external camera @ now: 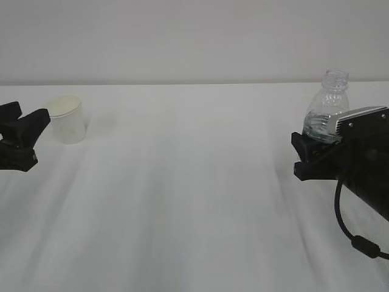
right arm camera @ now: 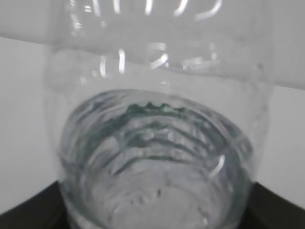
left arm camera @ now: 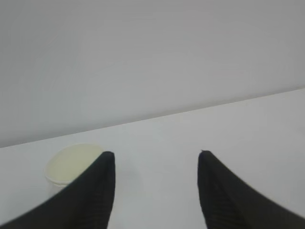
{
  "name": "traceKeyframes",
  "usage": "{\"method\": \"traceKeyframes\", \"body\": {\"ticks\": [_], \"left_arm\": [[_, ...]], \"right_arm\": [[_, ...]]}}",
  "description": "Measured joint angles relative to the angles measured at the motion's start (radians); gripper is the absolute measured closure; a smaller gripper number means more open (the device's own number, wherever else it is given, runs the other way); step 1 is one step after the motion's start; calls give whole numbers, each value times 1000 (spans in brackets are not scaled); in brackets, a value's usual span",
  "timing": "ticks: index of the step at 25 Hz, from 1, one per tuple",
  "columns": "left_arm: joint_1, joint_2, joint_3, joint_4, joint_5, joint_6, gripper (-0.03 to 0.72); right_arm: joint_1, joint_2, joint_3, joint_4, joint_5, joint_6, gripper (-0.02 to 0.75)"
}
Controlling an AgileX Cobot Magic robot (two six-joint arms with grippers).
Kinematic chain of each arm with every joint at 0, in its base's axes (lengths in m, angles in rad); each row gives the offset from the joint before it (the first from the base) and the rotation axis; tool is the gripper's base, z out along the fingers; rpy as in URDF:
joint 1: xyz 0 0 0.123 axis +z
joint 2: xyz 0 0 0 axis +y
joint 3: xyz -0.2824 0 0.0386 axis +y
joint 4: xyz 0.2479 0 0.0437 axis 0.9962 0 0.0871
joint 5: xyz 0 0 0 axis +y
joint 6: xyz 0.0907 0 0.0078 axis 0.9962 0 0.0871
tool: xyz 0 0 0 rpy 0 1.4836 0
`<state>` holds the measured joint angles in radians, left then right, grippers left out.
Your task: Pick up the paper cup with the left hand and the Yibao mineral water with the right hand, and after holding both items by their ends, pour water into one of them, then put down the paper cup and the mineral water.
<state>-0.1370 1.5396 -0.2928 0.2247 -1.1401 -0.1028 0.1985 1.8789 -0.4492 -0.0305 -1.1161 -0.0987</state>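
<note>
The paper cup [external camera: 65,118] stands upright on the white table [external camera: 194,207] at the far left, its cream inside showing. My left gripper [external camera: 29,120] hovers just left of it and is open. In the left wrist view the paper cup [left arm camera: 71,164] lies outside the left finger, and nothing sits between the fingers of the left gripper [left arm camera: 156,157]. At the right, the capless Yibao mineral water [external camera: 331,100] stands upright with water in its lower part. My right gripper [external camera: 311,149] is shut on its lower body. The bottle [right arm camera: 157,143] fills the right wrist view; the right gripper [right arm camera: 152,212] shows only as dark corners.
A plain pale wall [external camera: 194,36] rises behind the table's back edge. The right arm's black body and its cable [external camera: 349,231] hang over the table's right side. Bare white tabletop lies between the two grippers.
</note>
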Motion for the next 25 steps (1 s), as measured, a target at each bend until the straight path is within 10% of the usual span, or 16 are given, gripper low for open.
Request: {"method": "traceKeyframes", "body": {"ticks": [10,19,25], "left_arm": [[0,8,0,-200,-2,0,357],[0,127,0,-263,-2,0,85],[0,238,-2,-248,-2,0,56]], "right_arm": [[0,0,0,0,0,2,266],[0,0,0,0,0,2,266],[0,0,0,-3,0,2,267]]}}
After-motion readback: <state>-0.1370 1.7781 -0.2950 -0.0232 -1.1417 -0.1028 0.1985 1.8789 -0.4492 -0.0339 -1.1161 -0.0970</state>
